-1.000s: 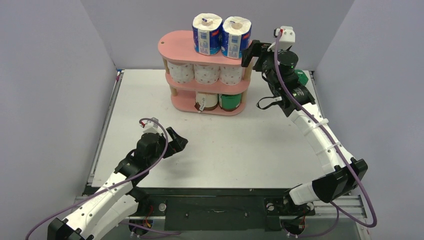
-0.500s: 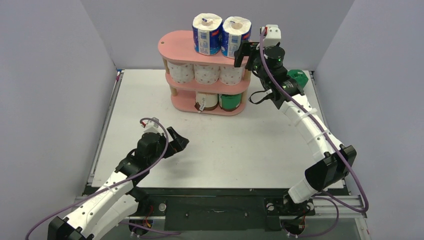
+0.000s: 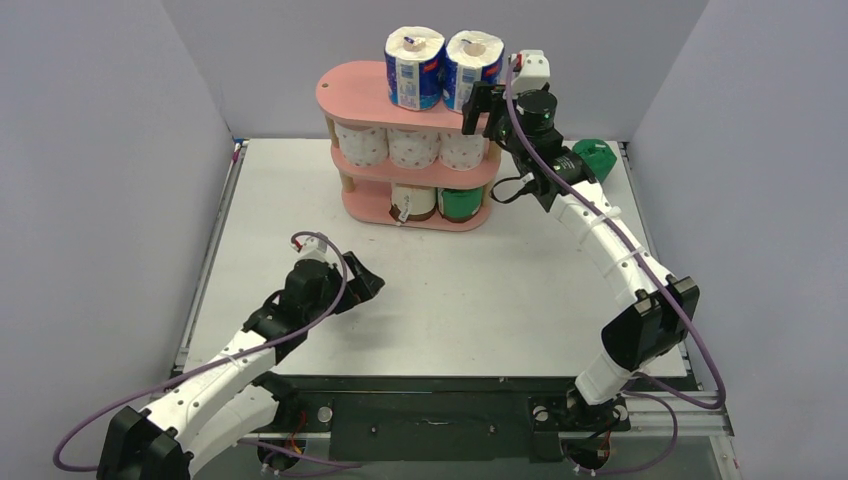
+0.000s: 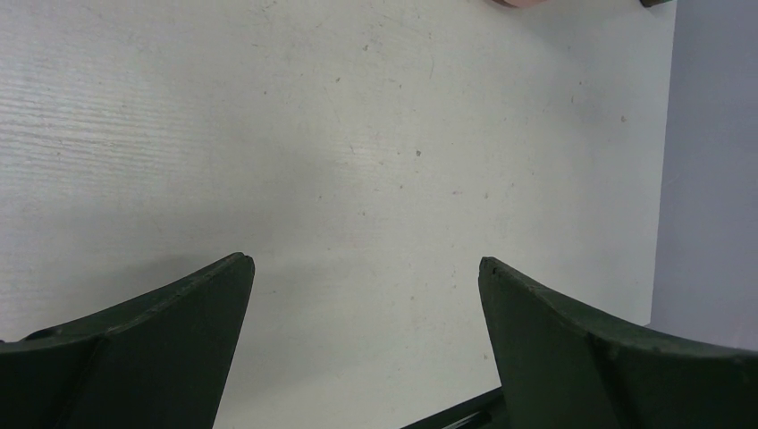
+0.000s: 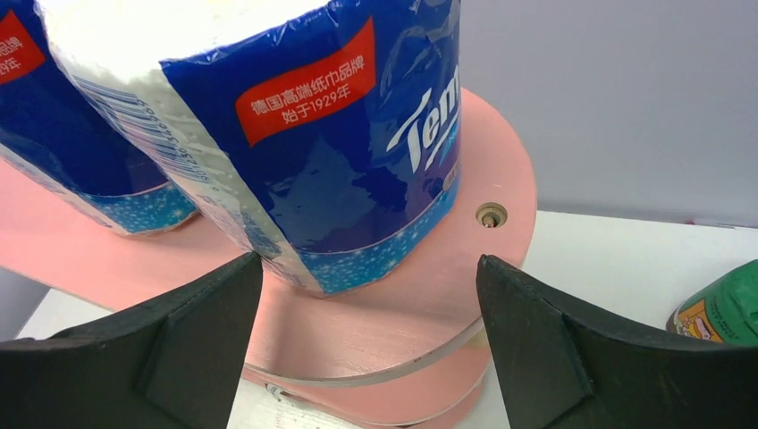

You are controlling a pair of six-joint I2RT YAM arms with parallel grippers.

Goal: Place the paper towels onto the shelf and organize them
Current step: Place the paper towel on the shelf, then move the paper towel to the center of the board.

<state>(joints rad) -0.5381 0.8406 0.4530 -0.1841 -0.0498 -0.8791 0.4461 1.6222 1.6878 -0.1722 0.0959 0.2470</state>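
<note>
The pink shelf point(image 3: 345, 88) holds two blue-and-white paper towels on its top board, one on the left point(image 3: 415, 68) and one on the right point(image 3: 472, 72). Three pink-dotted rolls point(image 3: 413, 148) fill the middle tier. A pale roll point(image 3: 413, 200) and a green roll point(image 3: 460, 203) stand on the bottom tier. My right gripper point(image 3: 478, 108) is open at the right end of the top board. In the right wrist view the gripper point(image 5: 366, 277) faces the right blue roll point(image 5: 340, 134), which stands just past its fingertips. My left gripper point(image 3: 362, 285) hangs open and empty over the table point(image 4: 366, 264).
One more green-wrapped roll point(image 3: 597, 155) lies on the table behind the right arm, right of the shelf, and shows at the right wrist view's edge point(image 5: 724, 313). Grey walls close in the table on three sides.
The right arm has swung left and forward, bringing its open gripper up to the right blue roll on the top board. The left arm shifted slightly to the right.
</note>
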